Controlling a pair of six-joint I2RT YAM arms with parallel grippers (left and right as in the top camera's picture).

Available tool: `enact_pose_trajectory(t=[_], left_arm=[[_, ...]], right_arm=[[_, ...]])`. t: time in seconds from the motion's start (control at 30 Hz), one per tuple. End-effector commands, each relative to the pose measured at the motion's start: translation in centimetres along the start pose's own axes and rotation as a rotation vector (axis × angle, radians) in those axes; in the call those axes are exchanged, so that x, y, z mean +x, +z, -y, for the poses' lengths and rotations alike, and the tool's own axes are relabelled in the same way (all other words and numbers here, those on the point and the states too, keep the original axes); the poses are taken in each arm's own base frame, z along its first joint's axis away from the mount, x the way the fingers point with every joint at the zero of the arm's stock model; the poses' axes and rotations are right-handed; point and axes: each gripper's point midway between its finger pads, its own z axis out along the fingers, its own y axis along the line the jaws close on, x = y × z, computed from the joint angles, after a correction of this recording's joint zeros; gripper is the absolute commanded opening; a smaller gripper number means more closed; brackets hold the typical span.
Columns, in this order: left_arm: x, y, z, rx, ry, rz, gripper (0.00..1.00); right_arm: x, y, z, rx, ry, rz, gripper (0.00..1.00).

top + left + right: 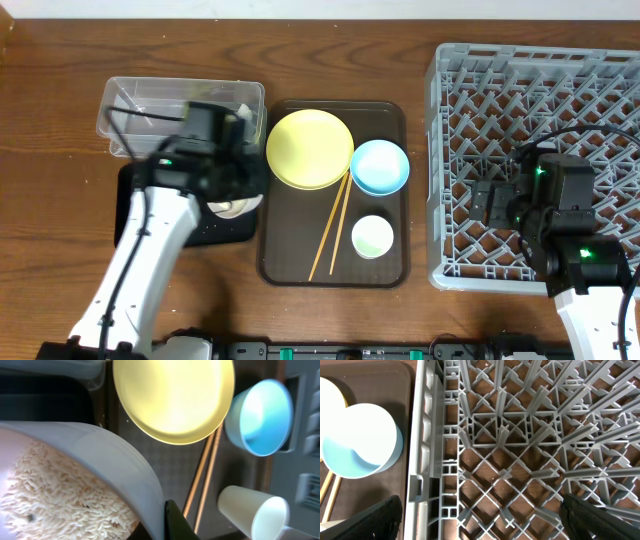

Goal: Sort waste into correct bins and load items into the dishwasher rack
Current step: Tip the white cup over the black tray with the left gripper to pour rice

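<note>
My left gripper point(243, 190) is shut on the rim of the white bowl point(232, 207), held tilted over the black tray point(135, 215). In the left wrist view the bowl point(110, 455) is full of white rice point(60, 495), with one finger point(175, 522) against its wall. The yellow plate point(310, 148), light blue bowl point(380, 166), pale cup point(372, 236) and two chopsticks point(335, 225) lie on the brown serving tray. My right gripper point(490, 520) is open and empty above the grey dishwasher rack point(540, 100), near its left wall. The snack wrapper is partly in view in the clear tub.
The clear tub point(185, 105) stands behind the black tray, at the back left. The dark brown serving tray point(285, 270) sits between the bins and the rack. The rack point(520, 435) holds nothing that I can see.
</note>
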Motion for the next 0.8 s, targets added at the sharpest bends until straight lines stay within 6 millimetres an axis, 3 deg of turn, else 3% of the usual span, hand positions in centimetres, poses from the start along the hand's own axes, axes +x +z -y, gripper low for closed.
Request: enact_pose_trajectory(t=[0.0, 0.53, 0.77], left_arm=[[-0.1, -0.8, 1.0, 0.241, 0.016, -0.027, 0.06], [-2.5, -1.8, -4.1, 0.816, -0.326, 0.005, 0.06], [-4.3, -3.6, -5.2, 1.005, -0.454, 0.081, 0.06]], right_arm=[[-0.7, -0.4, -0.1, -0.004, 0.006, 0.018, 0.99], [-0.4, -0.4, 0.0, -0.003, 0.006, 0.009, 0.99], [-0.5, -0.4, 0.0, -0.003, 0.006, 0.010, 0.99]])
